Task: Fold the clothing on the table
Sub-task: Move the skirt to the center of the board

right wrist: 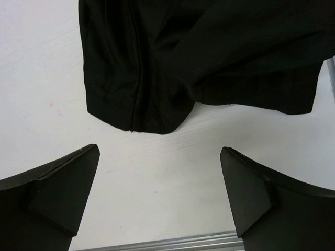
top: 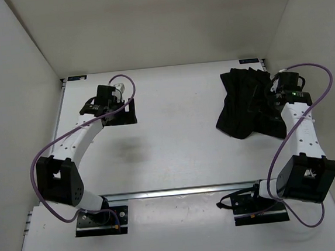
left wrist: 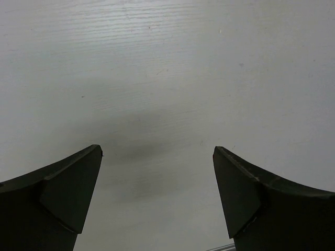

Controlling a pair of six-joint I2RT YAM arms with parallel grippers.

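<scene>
Parted jaws; white table (top: 180,142), white walls (top: 146,21)

**Top view:** a fixed camera, high behind me, looks steeply down on the whole desk (top: 179,130) from afar, my left side at its left.

**Left wrist view:** a camera on my wrist looks past my left pincer (left wrist: 157,151), close onto the desk surface.

**Right wrist view:** likewise close, it looks past my right pincer (right wrist: 159,150) onto an edge of the clothing (right wrist: 183,52) and the desk beneath, a patch the top view also shows at its right.
</scene>
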